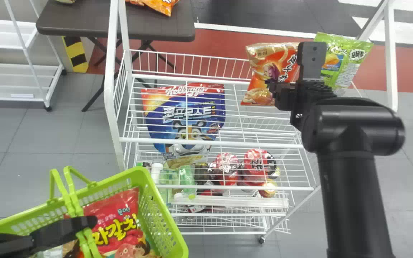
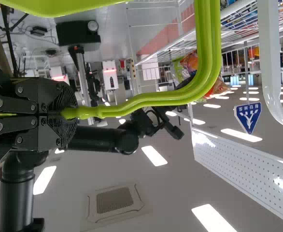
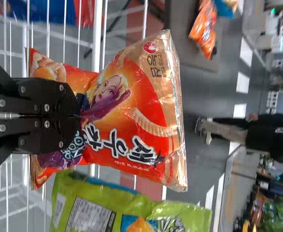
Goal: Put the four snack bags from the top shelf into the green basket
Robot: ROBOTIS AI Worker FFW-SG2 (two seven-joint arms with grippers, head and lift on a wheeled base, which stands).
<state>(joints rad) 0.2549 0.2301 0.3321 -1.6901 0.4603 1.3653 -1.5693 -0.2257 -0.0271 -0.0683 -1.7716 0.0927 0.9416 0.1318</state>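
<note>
Orange bag [image 1: 266, 70] upright in right claw [image 1: 274, 88]

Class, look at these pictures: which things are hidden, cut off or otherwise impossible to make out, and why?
Right wrist view: part of the orange bag, behind the right pincer.
Right wrist view: the rest of the green bag, cut off by the picture's edge.
Head view: whatever lies under the red bag in the basket, hidden by that bag.
Head view: the full shapes of the snacks on the table, cut off by the top edge.
</note>
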